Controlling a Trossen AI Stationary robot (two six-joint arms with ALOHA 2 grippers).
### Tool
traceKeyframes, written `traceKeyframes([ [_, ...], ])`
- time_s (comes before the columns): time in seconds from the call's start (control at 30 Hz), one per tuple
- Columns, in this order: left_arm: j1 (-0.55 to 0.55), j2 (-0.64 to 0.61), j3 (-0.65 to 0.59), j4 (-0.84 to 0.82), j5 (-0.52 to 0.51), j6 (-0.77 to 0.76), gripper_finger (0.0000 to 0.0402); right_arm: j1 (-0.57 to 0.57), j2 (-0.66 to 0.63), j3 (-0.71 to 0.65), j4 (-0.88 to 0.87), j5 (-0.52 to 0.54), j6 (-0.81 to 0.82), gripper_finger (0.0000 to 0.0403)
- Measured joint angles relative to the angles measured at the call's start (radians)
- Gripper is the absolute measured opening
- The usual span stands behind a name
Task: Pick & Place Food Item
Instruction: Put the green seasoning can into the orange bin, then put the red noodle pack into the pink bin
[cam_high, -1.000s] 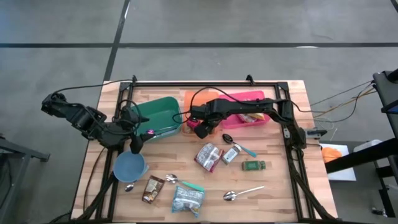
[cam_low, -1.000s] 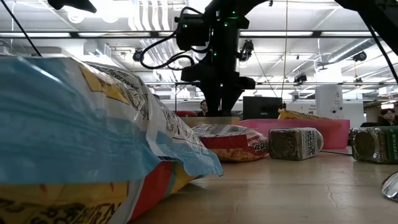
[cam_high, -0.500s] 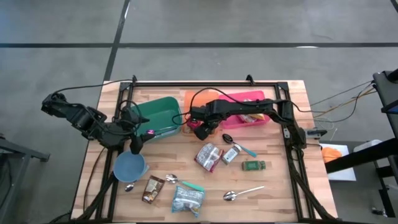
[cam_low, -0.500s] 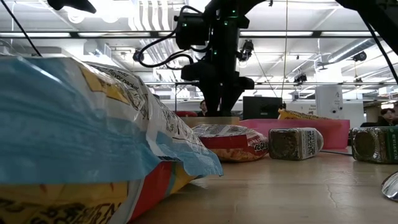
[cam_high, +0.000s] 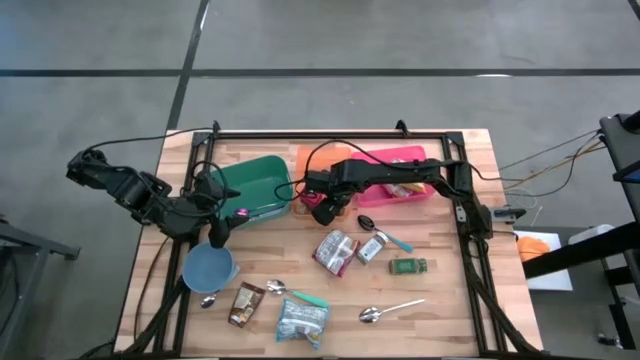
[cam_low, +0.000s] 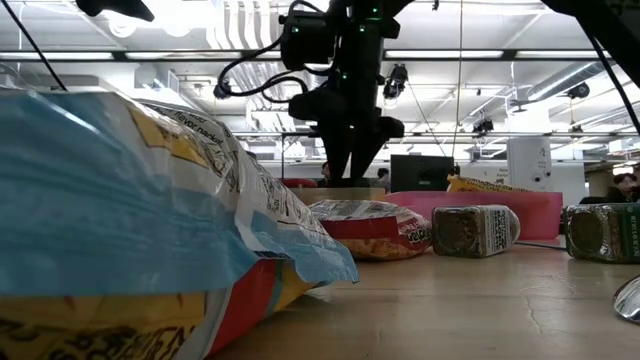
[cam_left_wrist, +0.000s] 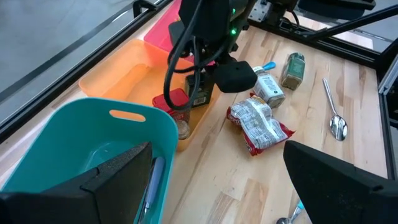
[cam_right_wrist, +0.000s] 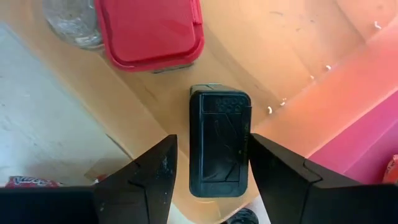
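Black-capped jar (cam_right_wrist: 219, 143) is seen upright in the orange bin (cam_right_wrist: 298, 56), between the spread fingers of the right pincer (cam_right_wrist: 211, 163), untouched; left pincer (cam_left_wrist: 217, 180) is held wide over the teal bin (cam_left_wrist: 93, 134).

We are counting three bins (cam_high: 255, 180) across the upper middle of the high view: teal, orange, pink. Four spoons (cam_high: 390, 310) are lying lower down, with three snack bags (cam_high: 336, 250), two spice jars (cam_high: 408, 266) and one blue cup (cam_high: 208, 266).
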Motion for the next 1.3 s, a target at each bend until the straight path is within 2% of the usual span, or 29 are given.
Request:
traceKeyframes([
  [0.17, 0.000, 0.000, 0.000, 0.000, 0.006, 0.000, 0.0363, 0.003, 0.000, 0.050, -0.053, 0.012, -0.004, 0.0194],
  [0.33, 0.000, 0.000, 0.000, 0.000, 0.014, 0.000, 0.0363, 0.027, -0.001, 0.132, -0.188, 0.115, -0.018, 0.0194],
  [0.43, 0.000, 0.000, 0.000, -0.001, 0.029, 0.000, 0.0363, 0.079, -0.002, 0.158, -0.255, 0.160, -0.075, 0.0194],
  [0.6, 0.000, 0.000, 0.000, -0.011, 0.050, 0.000, 0.0363, 0.215, -0.002, 0.148, -0.253, 0.162, -0.175, 0.0194],
  [0.7, 0.000, 0.000, 0.000, -0.011, 0.050, 0.000, 0.0363, 0.304, -0.002, 0.129, -0.235, 0.178, -0.212, 0.0194],
  [0.83, 0.000, 0.000, -0.002, -0.010, 0.050, -0.002, 0.0363, 0.430, -0.002, 0.097, -0.175, 0.267, -0.240, 0.0194],
  [0.93, 0.000, 0.000, -0.002, -0.009, 0.050, -0.013, 0.0363, 0.504, 0.004, 0.074, -0.108, 0.289, -0.250, 0.0194],
  [1.07, 0.000, 0.001, -0.002, 0.007, 0.049, -0.022, 0.0363, 0.564, 0.006, 0.027, -0.004, 0.293, -0.242, 0.0194],
  [1.3, 0.001, 0.008, -0.029, 0.140, 0.044, 0.127, 0.0363, 0.616, 0.008, -0.079, 0.179, 0.302, -0.240, 0.0194],
])
